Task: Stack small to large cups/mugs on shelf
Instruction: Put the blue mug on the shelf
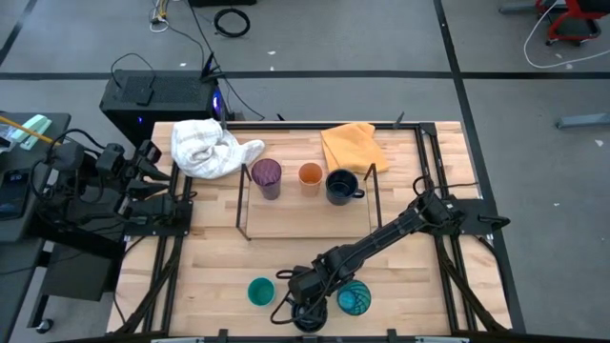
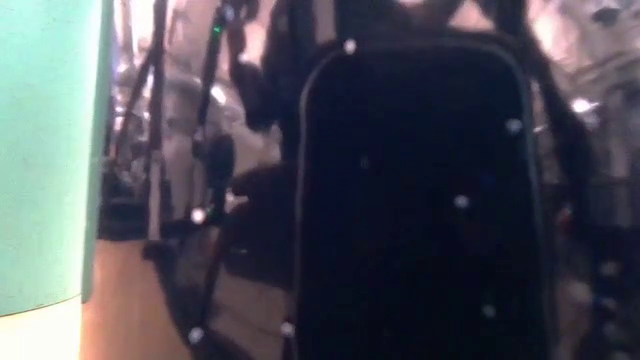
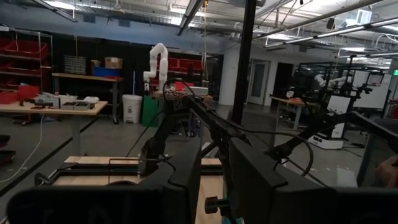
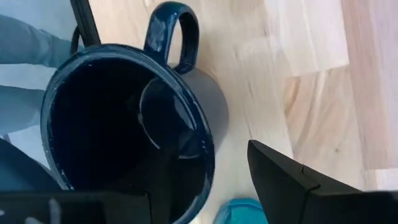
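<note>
The black wire shelf (image 1: 244, 205) stands mid-table. At its far side stand, in a row, the purple tumbler (image 1: 266, 177), the orange cup (image 1: 311, 174) and a navy mug (image 1: 341, 187). The small teal cup (image 1: 260, 292) and the patterned teal-blue cup (image 1: 355, 299) stand near the front edge. Between them stands the second navy mug (image 4: 124, 124), upright, under my right gripper (image 1: 307, 310). The right gripper is open, with one finger inside the mug and the other finger (image 4: 292, 186) outside its wall, a gap of bare wood between. My left gripper (image 1: 152, 162) waits at the table's left edge, partly open and empty.
A white cloth (image 1: 205, 148) and an orange cloth (image 1: 351, 145) lie at the table's far edge behind the shelf. The small teal cup (image 2: 40, 150) and the navy mug (image 2: 420, 200) fill the low view. Bare wood lies between the shelf and the front cups.
</note>
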Robot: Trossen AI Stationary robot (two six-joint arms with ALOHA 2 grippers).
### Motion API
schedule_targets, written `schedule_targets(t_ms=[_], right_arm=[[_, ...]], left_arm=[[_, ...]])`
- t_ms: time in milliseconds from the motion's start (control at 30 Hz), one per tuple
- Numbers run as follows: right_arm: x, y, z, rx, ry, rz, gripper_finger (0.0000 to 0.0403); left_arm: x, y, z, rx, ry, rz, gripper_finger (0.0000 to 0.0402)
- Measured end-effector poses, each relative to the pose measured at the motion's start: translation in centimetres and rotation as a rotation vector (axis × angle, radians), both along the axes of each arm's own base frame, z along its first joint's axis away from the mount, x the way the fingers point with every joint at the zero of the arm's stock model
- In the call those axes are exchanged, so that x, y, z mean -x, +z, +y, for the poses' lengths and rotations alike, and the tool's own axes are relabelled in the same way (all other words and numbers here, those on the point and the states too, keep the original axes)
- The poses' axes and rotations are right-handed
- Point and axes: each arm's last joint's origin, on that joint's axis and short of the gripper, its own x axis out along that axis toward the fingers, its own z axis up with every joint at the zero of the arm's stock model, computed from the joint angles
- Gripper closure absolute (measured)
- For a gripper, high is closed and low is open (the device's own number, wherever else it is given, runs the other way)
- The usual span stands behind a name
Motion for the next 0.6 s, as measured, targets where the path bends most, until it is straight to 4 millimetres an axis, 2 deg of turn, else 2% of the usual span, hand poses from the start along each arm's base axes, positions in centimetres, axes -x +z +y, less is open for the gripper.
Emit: schedule_targets(t_ms=[133,233,333,467,600], right_arm=[[-0.22,-0.03,-0.09,0.002,-0.024,-0.011,0.0212],[-0.30,-0.09,-0.06,-0.001,-0.034,-0.014,0.0234],[-0.29,-0.08,-0.03,-0.003,-0.033,-0.014,0.0278],[-0.27,-0.07,0.02,-0.020,-0.020,-0.008,0.0374],[-0.28,-0.05,0.04,-0.024,-0.017,-0.008,0.0383]], left_arm=[[0.01,0.03,0.00,0.000,0.000,-0.003,0.0308],[0.00,0.02,0.00,0.002,-0.001,-0.002,0.0308],[0.00,0.01,0.00,0.002,0.000,-0.002,0.0308],[0.00,0.02,0.00,0.000,0.000,-0.002,0.0308],[0.01,0.02,0.00,-0.001,0.000,-0.003,0.0308]])
